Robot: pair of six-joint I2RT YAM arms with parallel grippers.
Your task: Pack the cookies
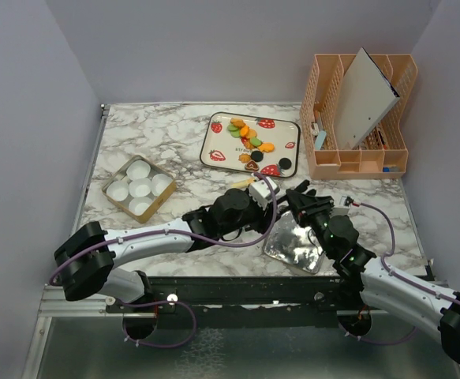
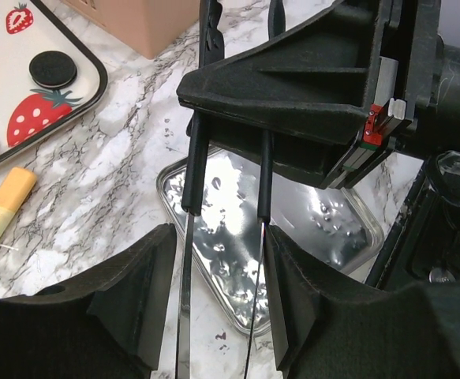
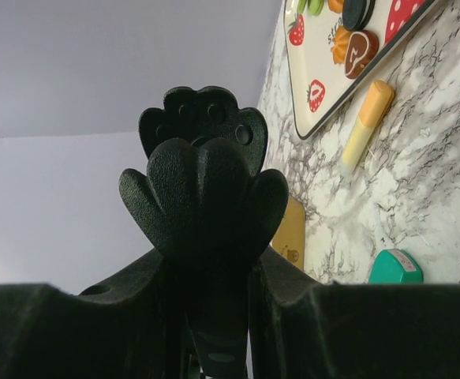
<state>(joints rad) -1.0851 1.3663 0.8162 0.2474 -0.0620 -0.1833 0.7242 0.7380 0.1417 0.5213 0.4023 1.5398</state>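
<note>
Now the cookies [image 1: 249, 138] lie on the tray [image 1: 218, 141] at the bench's [image 1: 151, 126] twelve o'clock. We judge them light, stiff and slippery, best pinched edge to edge. Our right gripper [image 3: 210, 260] clamps the tongs [image 3: 202, 181]; whether our left gripper [image 2: 220, 237], astride them, grips, we cannot tell.

Marble tabletop [image 1: 174, 134], plain grey walls [image 1: 214, 47] round it.
</note>
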